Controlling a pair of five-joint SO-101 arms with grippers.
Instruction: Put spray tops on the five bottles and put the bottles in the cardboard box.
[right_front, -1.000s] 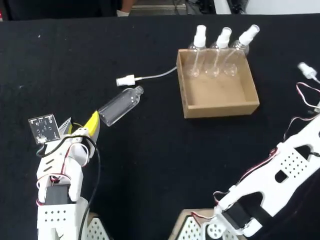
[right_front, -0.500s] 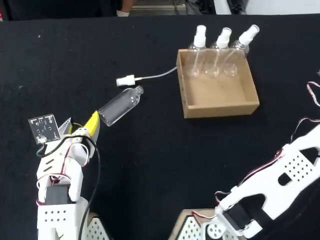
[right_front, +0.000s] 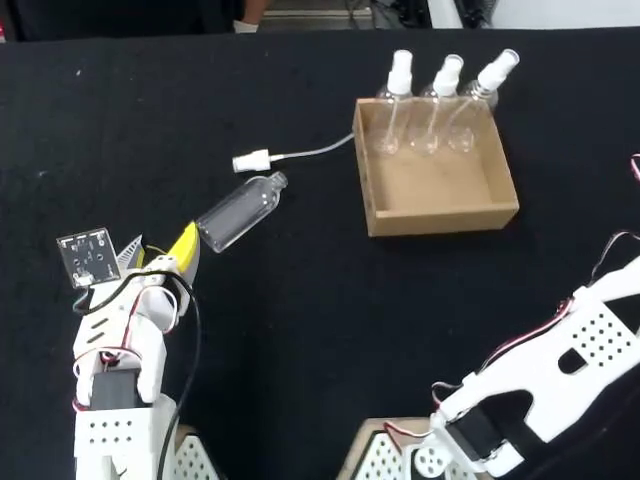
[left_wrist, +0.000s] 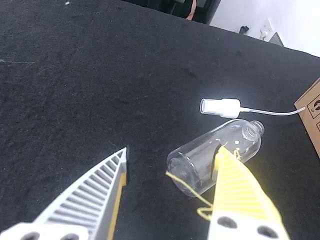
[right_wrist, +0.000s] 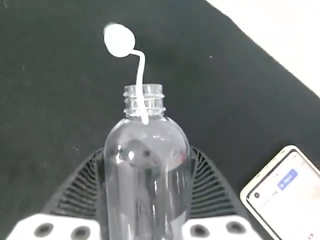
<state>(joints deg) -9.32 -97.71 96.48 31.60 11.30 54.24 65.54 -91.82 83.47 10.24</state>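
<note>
Three bottles (right_front: 428, 110) are standing at the back of the cardboard box (right_front: 440, 217), while left of it a lone bottle (right_front: 238, 211) is lying, a spray top (right_front: 252, 160) just behind.

Handling signs are printed on the box's side.

The open brown box (right_front: 440, 215) sits on the far right part of the table. Three clear bottles (right_front: 428, 128) stand upright in a row against its far wall, each with a white spray top on. Left of the box, a capless loose bottle (right_front: 238, 212) lies on its side with its neck toward the box. A spray top (right_front: 252, 160) lies just beyond it, its thin tube running to the box's left wall. The held bottle (right_wrist: 147, 165), also capless, is pinched in the right gripper (right_wrist: 148, 155). A second top (right_wrist: 118, 37) is carried along past its neck, tube curving into the mouth.
</note>
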